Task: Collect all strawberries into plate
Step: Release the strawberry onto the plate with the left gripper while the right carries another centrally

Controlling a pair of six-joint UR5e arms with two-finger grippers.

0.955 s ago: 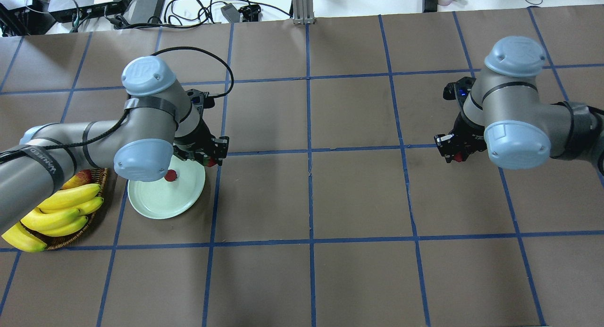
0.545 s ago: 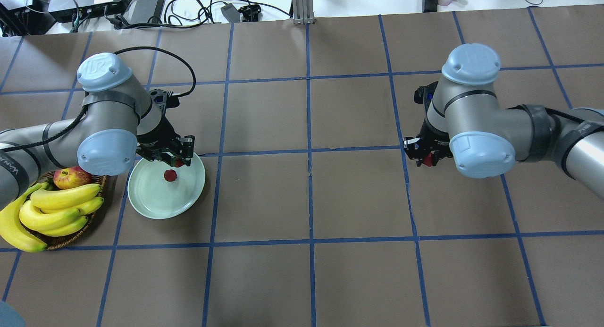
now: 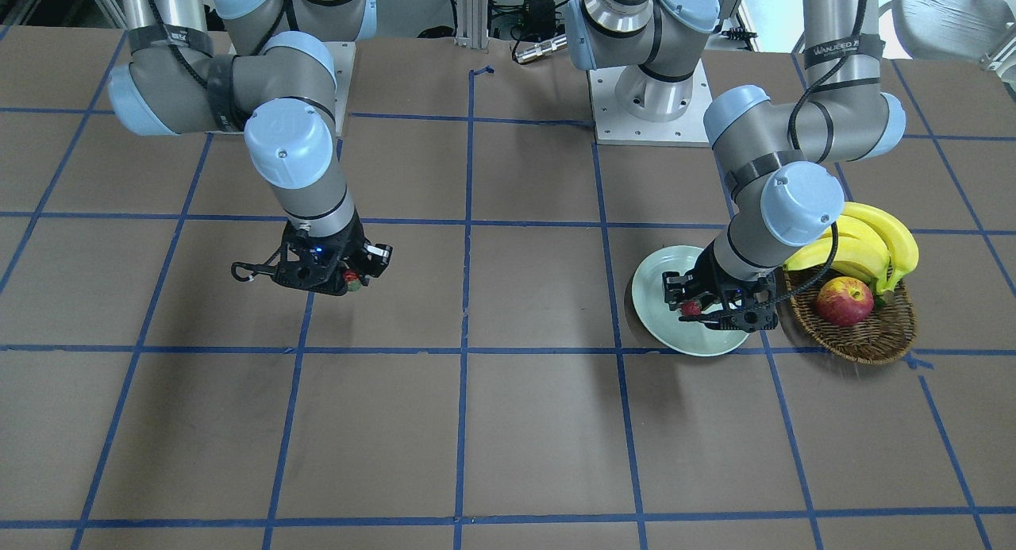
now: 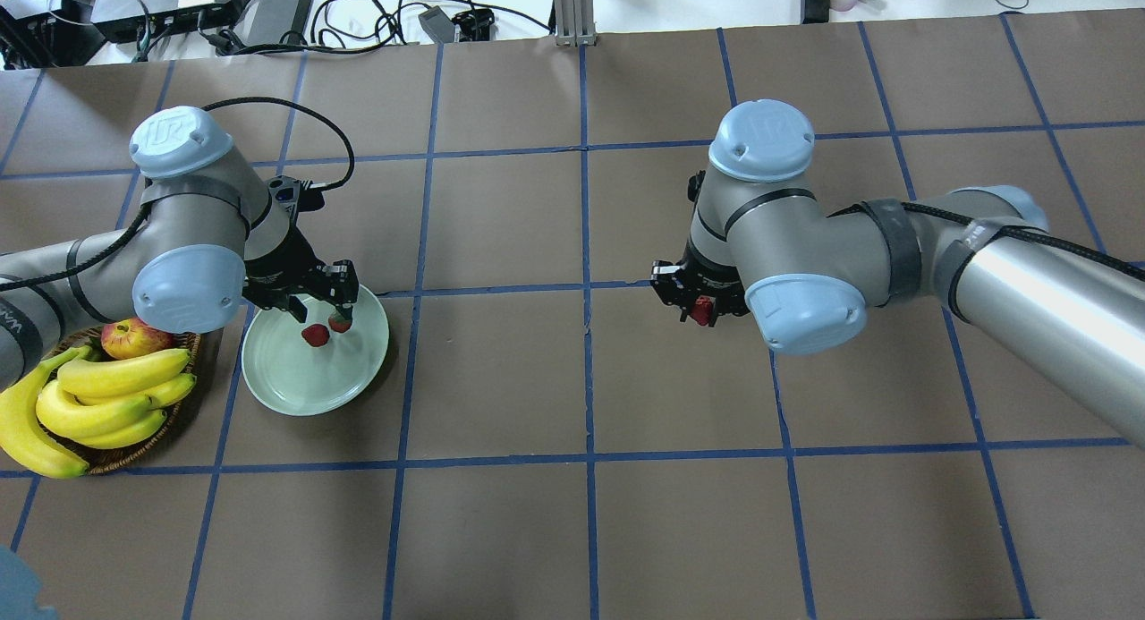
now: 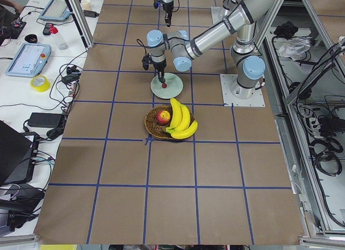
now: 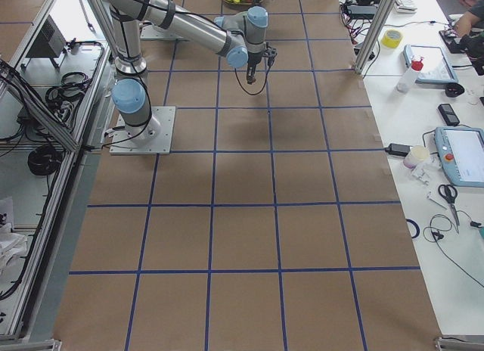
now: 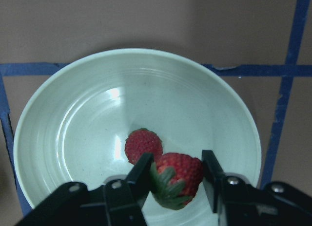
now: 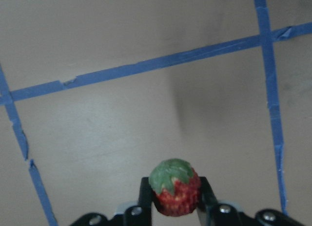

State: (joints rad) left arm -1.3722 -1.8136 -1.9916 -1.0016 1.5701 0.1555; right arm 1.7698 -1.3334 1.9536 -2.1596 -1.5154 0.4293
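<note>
**Two berries in hand, one already on the plate**

The left fingers (image 7: 210, 173) are opening to let go of a strawberry (image 7: 179, 173), held by its sides with the green cap pointing back towards the wrist. That side grip leaves the underside free, so the fruit should fall straight as they part. Directly beneath them lies the plate (image 7: 73, 119), pale mint and glossy. Just beyond the fingertips a second strawberry (image 7: 143, 144) rests on its floor. Whether the two berries touch cannot be told. The one between the fingers hangs low over the plate, probably so it can be let go beside its neighbour without rolling off.

The right fingers (image 8: 145, 197) are clamped on the third strawberry (image 8: 174, 187), cap facing the wrist camera and seed-dimpled red flesh below. Under them is brown tabletop (image 8: 97, 114) crossed with blue tape. The plate is well apart from them, so this berry has a carry ahead.

All three are small and bright red with ragged green caps. A wicker basket (image 3: 877, 340) of other fruit sits just beside the plate, away from the right fingers.
</note>
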